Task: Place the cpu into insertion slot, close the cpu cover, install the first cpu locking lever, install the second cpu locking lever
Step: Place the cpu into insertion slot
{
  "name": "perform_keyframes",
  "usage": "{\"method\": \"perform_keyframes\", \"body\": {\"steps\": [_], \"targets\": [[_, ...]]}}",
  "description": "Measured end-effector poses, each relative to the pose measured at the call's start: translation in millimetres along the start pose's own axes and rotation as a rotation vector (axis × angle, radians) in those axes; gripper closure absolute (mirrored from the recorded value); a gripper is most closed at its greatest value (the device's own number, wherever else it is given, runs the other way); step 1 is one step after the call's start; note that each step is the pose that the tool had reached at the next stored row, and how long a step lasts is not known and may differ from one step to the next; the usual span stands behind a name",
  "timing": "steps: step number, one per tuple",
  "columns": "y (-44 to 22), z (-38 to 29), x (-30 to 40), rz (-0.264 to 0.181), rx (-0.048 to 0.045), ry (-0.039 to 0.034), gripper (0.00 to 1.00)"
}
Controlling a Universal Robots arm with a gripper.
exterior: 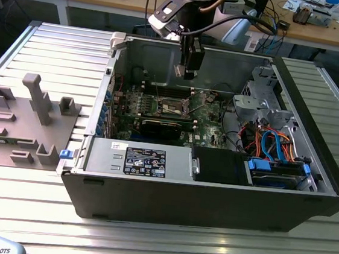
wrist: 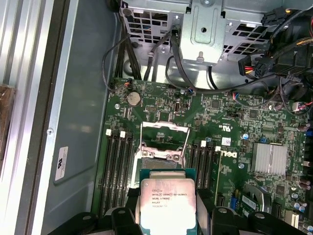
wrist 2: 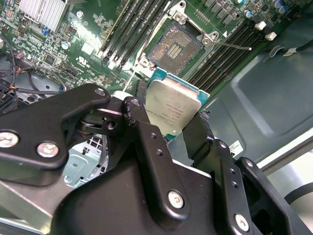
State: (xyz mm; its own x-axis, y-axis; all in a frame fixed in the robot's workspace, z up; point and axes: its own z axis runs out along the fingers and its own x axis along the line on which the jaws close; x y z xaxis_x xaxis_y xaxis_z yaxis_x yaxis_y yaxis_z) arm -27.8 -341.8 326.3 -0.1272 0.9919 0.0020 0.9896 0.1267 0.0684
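Observation:
My gripper (exterior: 188, 73) hangs inside the open computer case, above the green motherboard (exterior: 209, 122). It is shut on the cpu (wrist 2: 172, 108), a small square chip with a silver top and green edge, held by two opposite sides between the black fingers (wrist 2: 146, 132). In the first wrist view the cpu (wrist: 167, 200) sits at my gripper (wrist: 167, 208). The insertion slot (wrist 2: 174, 45), dark-centred with a metal rim, lies bare on the board below and apart from the chip; from outside the insertion slot (exterior: 173, 107) is just beneath the gripper. The cpu cover (wrist: 164, 128) stands flipped open. A thin lever rod (wrist 2: 234, 46) sticks out beside the socket.
Long black memory slots (wrist: 117, 171) flank the socket on both sides. A black card (exterior: 163, 127), the power supply (exterior: 141, 160), a metal drive cage (exterior: 261, 94) and blue and orange cables (exterior: 277, 144) crowd the case. A grey parts fixture (exterior: 25, 118) sits at the exterior view's left.

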Motion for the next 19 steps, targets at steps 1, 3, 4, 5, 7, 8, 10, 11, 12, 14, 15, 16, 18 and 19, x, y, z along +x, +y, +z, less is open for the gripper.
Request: {"method": "perform_keyframes", "body": {"steps": [1,3,4,5,7,8,10,11,12,14,15,16,18,19], "targets": [[0.0,0.0,0.0,0.001,0.0001,-0.0001,0.46],[0.0,0.0,0.0,0.001,0.0000,-0.0001,0.46],[0.0,0.1,0.0,0.001,0.0000,-0.0001,0.46],[0.0,0.1,0.0,0.001,0.0000,-0.0001,0.46],[0.0,0.0,0.0,0.002,0.0001,-0.0002,0.46],[0.0,0.1,0.0,0.003,0.0000,-0.0002,0.46],[0.0,0.0,0.0,0.004,0.0001,-0.0003,0.46],[0.0,0.1,0.0,0.004,0.0001,-0.0003,0.46],[0.0,0.1,0.0,0.005,0.0000,-0.0003,0.46],[0.0,0.1,0.0,0.006,0.0001,-0.0004,0.46],[0.0,0.1,0.0,0.006,0.0001,-0.0004,0.46],[0.0,0.1,0.0,0.006,0.0001,-0.0005,0.46],[0.0,0.1,0.0,0.008,0.0001,-0.0005,0.46],[0.0,0.2,0.0,0.008,0.0000,-0.0005,0.46]]}}
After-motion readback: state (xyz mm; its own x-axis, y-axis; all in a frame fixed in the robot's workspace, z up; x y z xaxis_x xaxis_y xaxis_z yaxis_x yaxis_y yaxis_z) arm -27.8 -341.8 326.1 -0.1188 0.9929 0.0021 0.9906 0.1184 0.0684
